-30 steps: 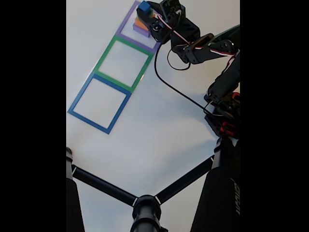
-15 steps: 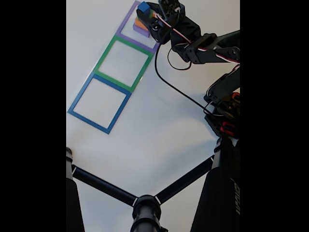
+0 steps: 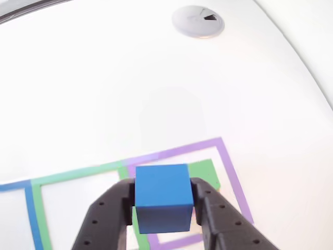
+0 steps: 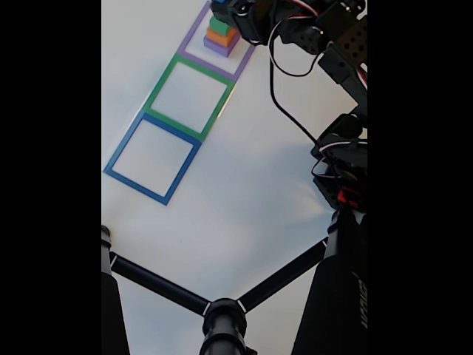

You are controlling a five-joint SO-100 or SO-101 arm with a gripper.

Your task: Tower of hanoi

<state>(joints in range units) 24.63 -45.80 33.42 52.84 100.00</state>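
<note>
Two black fingers clamp a blue cube (image 3: 162,198) above the purple square.

Seen from the other view, the gripper (image 3: 164,204) is closed on the cube's left and right faces, holding it clear of the white table (image 3: 156,83), with a green block (image 3: 204,172) showing just behind it inside the purple square outline (image 3: 229,166). In the fixed view the gripper (image 4: 230,9) sits at the far top edge, the cube (image 4: 220,6) held over a stack of green (image 4: 219,26), orange (image 4: 222,35) and purple blocks (image 4: 219,46). The arm (image 4: 336,44) reaches from its base (image 4: 344,174) at the right, far and leftward. Green (image 4: 191,96) and blue squares (image 4: 151,157) lie nearer.
</note>
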